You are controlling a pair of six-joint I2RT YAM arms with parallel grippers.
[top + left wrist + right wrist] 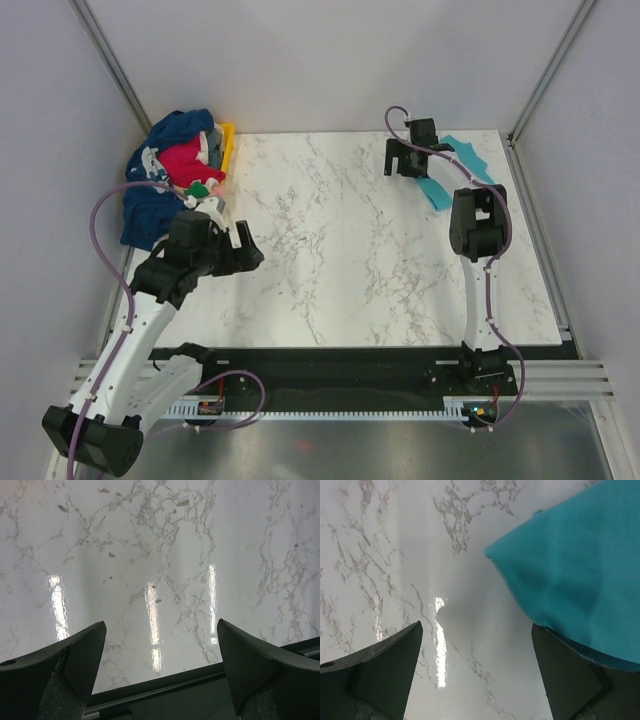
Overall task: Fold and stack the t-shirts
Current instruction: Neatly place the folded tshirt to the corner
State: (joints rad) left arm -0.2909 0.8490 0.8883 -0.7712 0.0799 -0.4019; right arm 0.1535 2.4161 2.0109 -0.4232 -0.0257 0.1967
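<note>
The teal t-shirt (458, 172) is lying rumpled on the table (340, 250) in the upper right of the top view. The right fingers (385, 667) are hovering at its left edge, spread wide and gripping nothing. In the right wrist view the cloth is filling the upper right corner and its pointed corner is poking toward the gap. It is reaching down to the right-hand finger, though I cannot tell whether it is touching. Over in the upper left, the other t-shirts (175, 165) are sitting in a heap, navy and red showing, against the yellow tray (229, 140). The left fingers (75, 655) are hanging wide apart too, holding nothing, over bare marble at left of centre. This shirt is looking light, limp and floppy. My read is that it is going to sag and bunch wherever it is lifted, and slide easily on that glossy top. I am judging a pinch at a hem or shoulder corner, layers together, better than mid-body.
</note>
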